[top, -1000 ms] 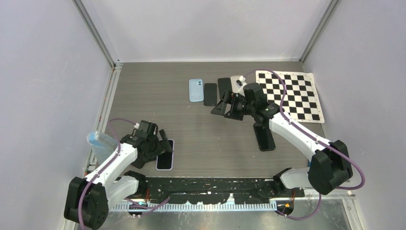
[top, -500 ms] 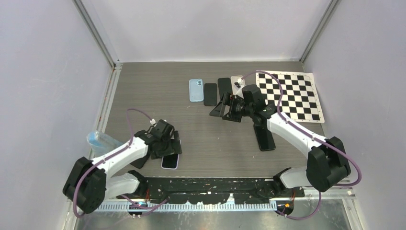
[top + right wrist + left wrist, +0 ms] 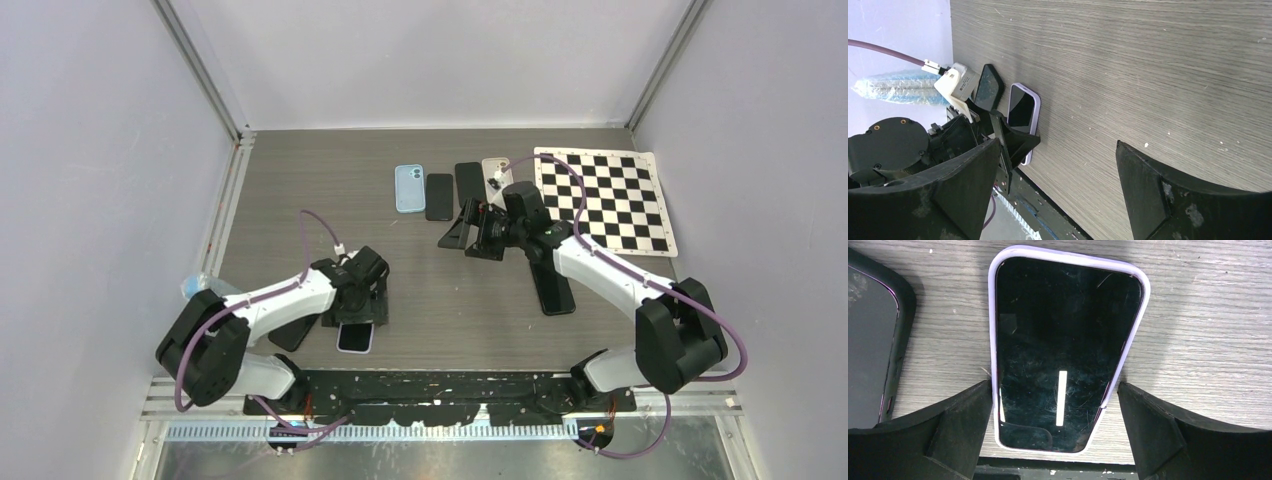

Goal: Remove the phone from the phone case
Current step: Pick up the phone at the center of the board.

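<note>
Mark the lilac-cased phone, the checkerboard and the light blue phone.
lilac-cased phone (image 3: 1065, 350): left wrist view, screen middle.
checkerboard (image 3: 622, 200): top view, central squares.
light blue phone (image 3: 409, 190): top view, middle of its back.

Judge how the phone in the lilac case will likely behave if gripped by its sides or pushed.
The phone lies flat, so it probably won't roll or tip; pushed, it would likely slide on the table. Its glossy screen looks slippery, but the rim of the lilac case probably gives the open left gripper better purchase. It looks stiff, not floppy.

Seven phones or cases (image 3: 355, 337), one checkerboard (image 3: 610, 200), one blue bag (image 3: 197, 290)
</note>
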